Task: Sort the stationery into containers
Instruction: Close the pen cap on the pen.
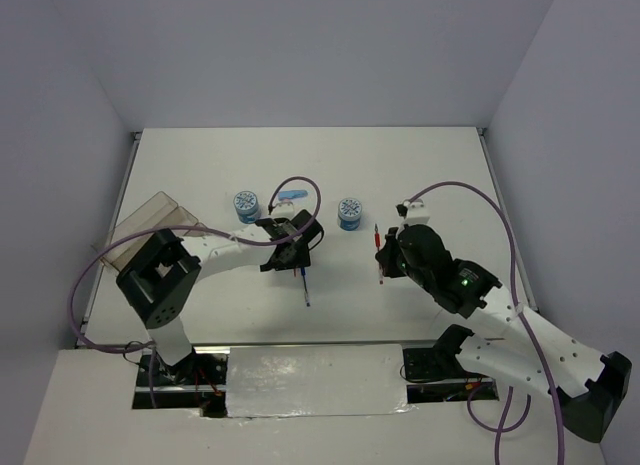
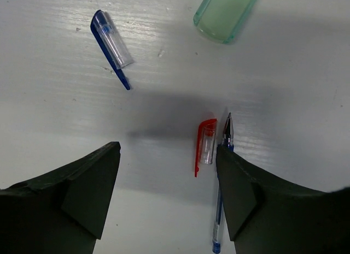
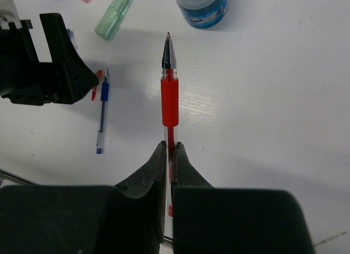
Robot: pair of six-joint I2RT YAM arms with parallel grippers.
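Pen [image 3: 169,101], slim with red sleeve, clamped in right end effector [image 3: 170,148]; left end effector [image 2: 167,150] gapes wide.

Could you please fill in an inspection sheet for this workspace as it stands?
Surface: white table, no spills seen.
Job's things: red pen gripped; blue pen, red cap, blue cap, green capsule loose; two blue jars with patterned lids; clear tray far left.
Clutter: nothing seen.
Grippers: left gripper open above red cap; right gripper shut on red pen.
Cables: purple cable looped by each arm.
Surroundings: plain white walls.
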